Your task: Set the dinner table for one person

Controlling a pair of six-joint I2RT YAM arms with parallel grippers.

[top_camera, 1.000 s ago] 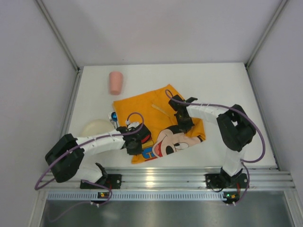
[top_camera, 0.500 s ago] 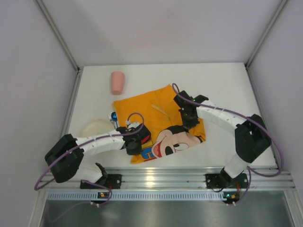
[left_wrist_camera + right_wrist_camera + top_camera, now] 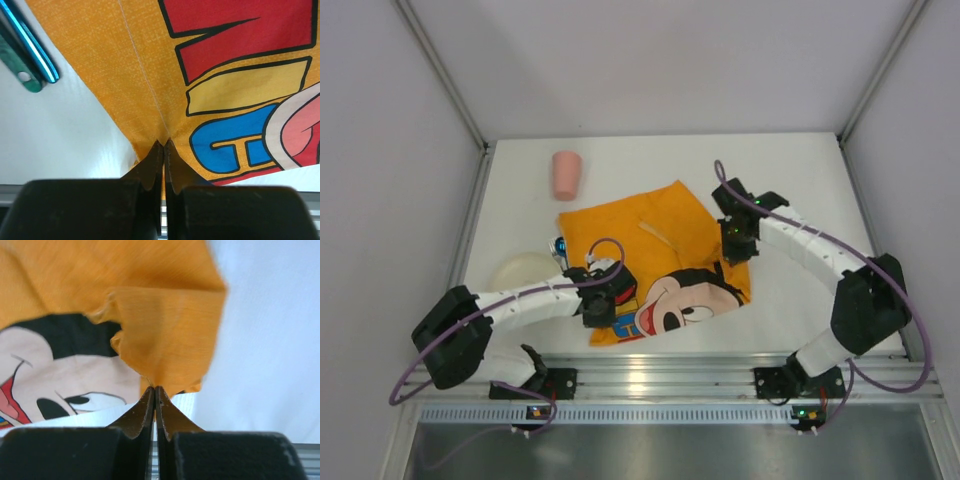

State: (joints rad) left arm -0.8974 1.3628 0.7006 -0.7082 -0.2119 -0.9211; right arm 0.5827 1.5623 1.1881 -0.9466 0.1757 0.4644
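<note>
The cloth mat (image 3: 650,215) lay near the middle of the dinner table (image 3: 800,170), turned askew, with 1 corner pointing to the far side. My left gripper (image 3: 163,145) sat at the mat's near left corner, clamped on the hem there. My right gripper (image 3: 154,389) sat at the mat's right edge, pinching a raised fold of it. A thin stick (image 3: 656,231) lay on the mat's far half. Left of the mat a bowl (image 3: 518,270) rested on the table, and 2 utensil handles (image 3: 30,55) lay between it and the mat's left edge, just beside the cloth. A cup (image 3: 566,174) lay on its side behind the mat's far left corner, apart from it.
</note>
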